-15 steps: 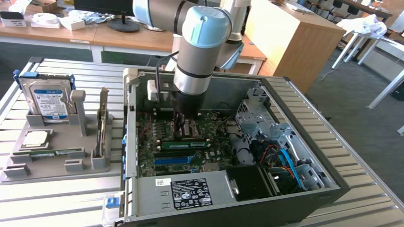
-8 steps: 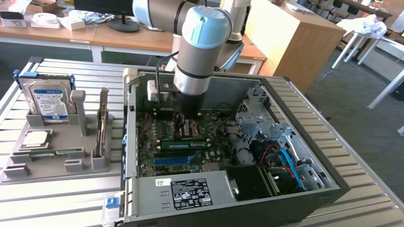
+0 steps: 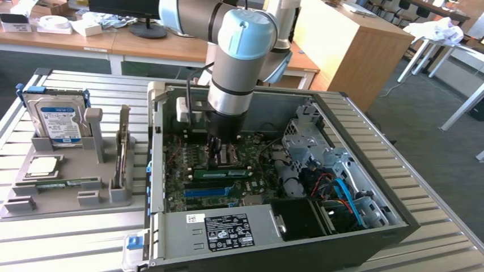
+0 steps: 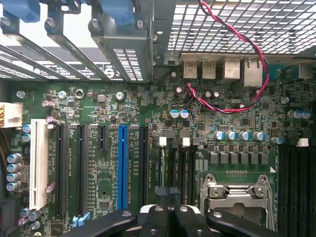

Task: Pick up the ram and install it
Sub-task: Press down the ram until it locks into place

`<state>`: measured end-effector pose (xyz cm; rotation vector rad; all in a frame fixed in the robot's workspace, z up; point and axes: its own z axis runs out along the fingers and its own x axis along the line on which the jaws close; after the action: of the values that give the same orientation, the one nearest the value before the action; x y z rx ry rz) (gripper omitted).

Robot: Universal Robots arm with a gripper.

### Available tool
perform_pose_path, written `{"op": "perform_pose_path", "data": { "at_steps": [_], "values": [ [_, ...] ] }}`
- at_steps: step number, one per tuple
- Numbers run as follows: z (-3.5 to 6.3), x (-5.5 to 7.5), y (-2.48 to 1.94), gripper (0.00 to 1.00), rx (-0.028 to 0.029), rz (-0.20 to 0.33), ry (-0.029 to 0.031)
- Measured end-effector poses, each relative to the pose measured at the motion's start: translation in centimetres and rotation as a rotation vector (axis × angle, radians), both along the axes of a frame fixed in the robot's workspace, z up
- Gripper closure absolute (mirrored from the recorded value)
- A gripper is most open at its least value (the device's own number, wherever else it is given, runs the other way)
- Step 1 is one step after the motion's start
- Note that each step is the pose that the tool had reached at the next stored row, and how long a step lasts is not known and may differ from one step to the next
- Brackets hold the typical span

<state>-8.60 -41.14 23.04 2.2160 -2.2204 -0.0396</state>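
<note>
Open computer case (image 3: 363, 130) on a slatted metal table (image 3: 68, 85), seen from outside and from the wrist. You see the arm reaching straight down into the case, its pincer (image 3: 219, 158) low over the motherboard (image 4: 108, 98). The pincer (image 4: 165, 217) is drawn narrow, its black fingers (image 4: 155, 219) close together.

The ram (image 3: 223, 172) stands on edge in the memory slots directly beneath the fingertips, just above the blue slot (image 3: 206, 191) in the exterior view. From the wrist you see the ram (image 4: 161, 165) edge-on, as a thin line running out from between the fingers, with the blue slot (image 4: 122, 163) to one side of it and the metal processor socket (image 4: 237, 195) to the other. Whether the fingers clamp the ram or only rest on its upper edge, you cannot tell.

On the exterior view's left, a grey holder tray (image 3: 68, 198) sits beside the case. It carries a blue-labelled hard drive (image 3: 56, 116) standing upright, a second green stick (image 3: 64, 182) standing on edge, and a processor chip (image 3: 42, 166).
</note>
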Motion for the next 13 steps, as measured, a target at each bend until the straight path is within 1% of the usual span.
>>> {"op": "perform_pose_path", "data": {
  "at_steps": [13],
  "values": [
    [-0.22,0.0,0.0,0.9,0.0,0.0,0.0]
  ]
}}
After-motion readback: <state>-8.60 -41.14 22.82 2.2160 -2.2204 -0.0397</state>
